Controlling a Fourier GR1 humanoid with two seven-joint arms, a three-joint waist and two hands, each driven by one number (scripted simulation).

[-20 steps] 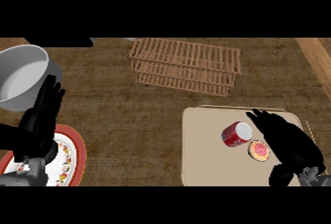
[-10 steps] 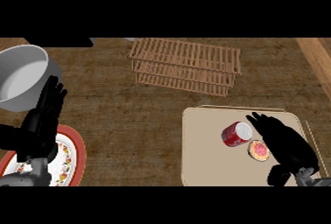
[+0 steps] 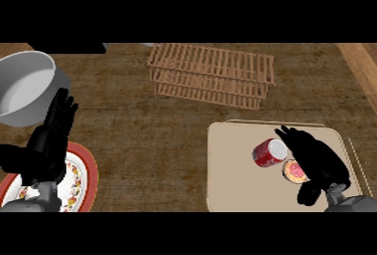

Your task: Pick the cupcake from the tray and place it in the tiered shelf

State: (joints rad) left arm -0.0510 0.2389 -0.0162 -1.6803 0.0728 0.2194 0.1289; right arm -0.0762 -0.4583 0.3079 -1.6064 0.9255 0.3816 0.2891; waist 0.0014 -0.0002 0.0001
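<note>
Shifted slightly lower and nearer the cupcake (image 3: 295, 171) since half a second ago: right hand (image 3: 318, 162), over the tray (image 3: 236, 191). Fingers (image 3: 291, 137) straight and released, grasping nothing, tips pointing up the view toward the tray's far edge. Thumb down at the tray's near right part. Palm just right of the cupcake, overlapping its right edge; contact cannot be told. Cupcake lying on the tray with pink top and pale rim showing, partly hidden by the hand. Just left of it, a red can (image 3: 269, 152) standing upright, pale end facing up, close to the cupcake, also on the tray. Tray beige, with raised rim, sitting on the brown counter (image 3: 154, 129) at the view's lower right.

Well beyond the tray, at the top middle, the wooden slatted shelf (image 3: 212, 73), its tiers seen from above, holding nothing visible.

At the left edge, left hand (image 3: 49, 142) resting open, fingers straight and up, unchanged. Below it a plate (image 3: 83, 174) with red rim and flowered pattern, partly covered by the forearm. Above it a grey pot (image 3: 28, 87) at the upper left corner.
</note>
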